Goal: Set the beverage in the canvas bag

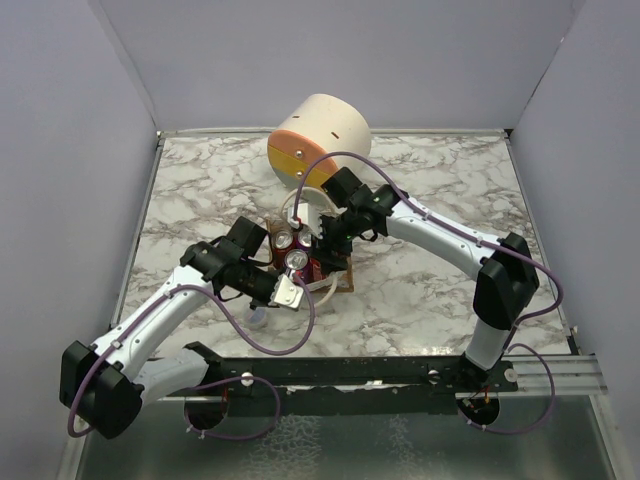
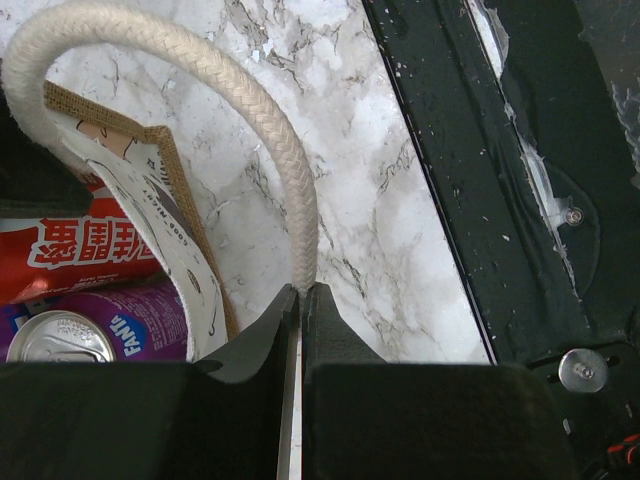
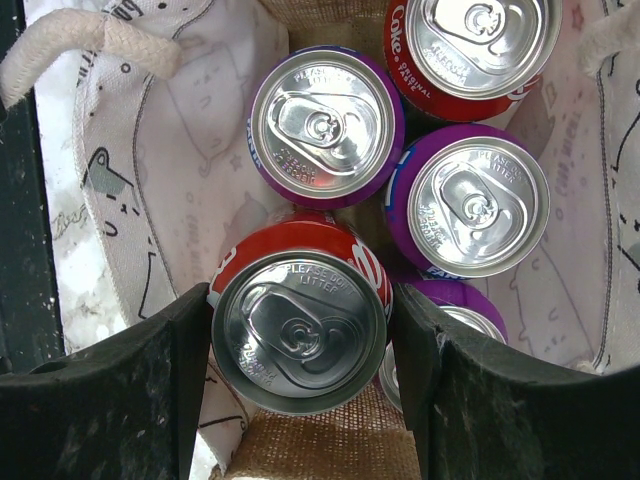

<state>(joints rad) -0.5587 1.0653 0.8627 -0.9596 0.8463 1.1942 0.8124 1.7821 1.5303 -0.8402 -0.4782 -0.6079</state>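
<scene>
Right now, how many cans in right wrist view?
5, in the canvas bag: Coke can top right, upper purple can centre, right purple can below, red can in the right gripper, half-hidden purple can beside it. More may be hidden.

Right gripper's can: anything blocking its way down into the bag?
Nothing visible over the canvas bag mouth; the left gripper holds one handle aside. The red can in the right gripper sits beside other cans already inside; the spot beneath it is hidden.
</scene>
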